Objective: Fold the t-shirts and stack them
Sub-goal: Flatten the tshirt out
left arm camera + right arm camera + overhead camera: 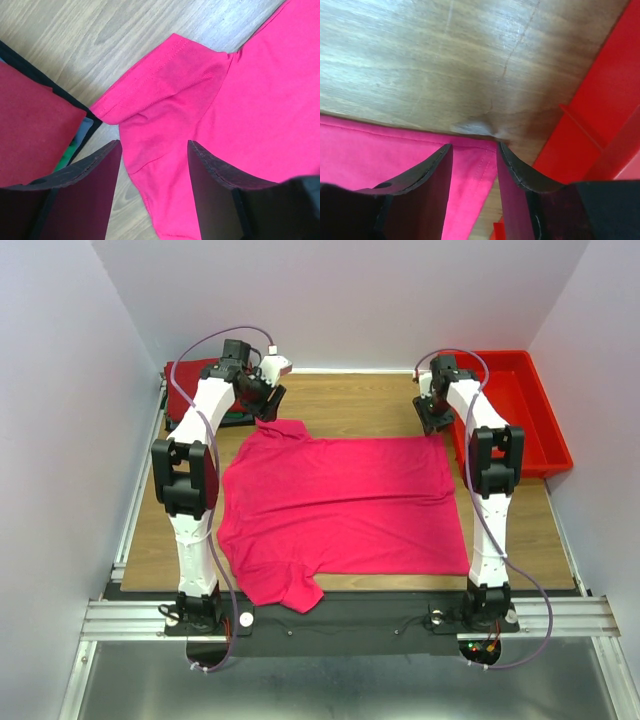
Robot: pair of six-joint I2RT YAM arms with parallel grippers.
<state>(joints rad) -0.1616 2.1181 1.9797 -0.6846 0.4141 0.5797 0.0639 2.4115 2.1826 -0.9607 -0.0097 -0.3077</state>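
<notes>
Limp, hot pink t-shirt [340,505] lies flat on the table [350,405] — best pinched at sleeve [165,75] and hem corner [485,160], where left gripper [155,143] gapes wide, right gripper [474,146] half-parted — both empty.

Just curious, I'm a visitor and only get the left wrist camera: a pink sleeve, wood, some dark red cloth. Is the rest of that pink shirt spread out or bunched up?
Observer: Spread out. The pink shirt lies mostly flat across the table.
Visitor: What is the other arm doing?
Observer: On the right arm, the jaws stand apart over the shirt's far right corner.
Visitor: Anything else over there?
Observer: A red bin stands at the table's far right edge.
</notes>
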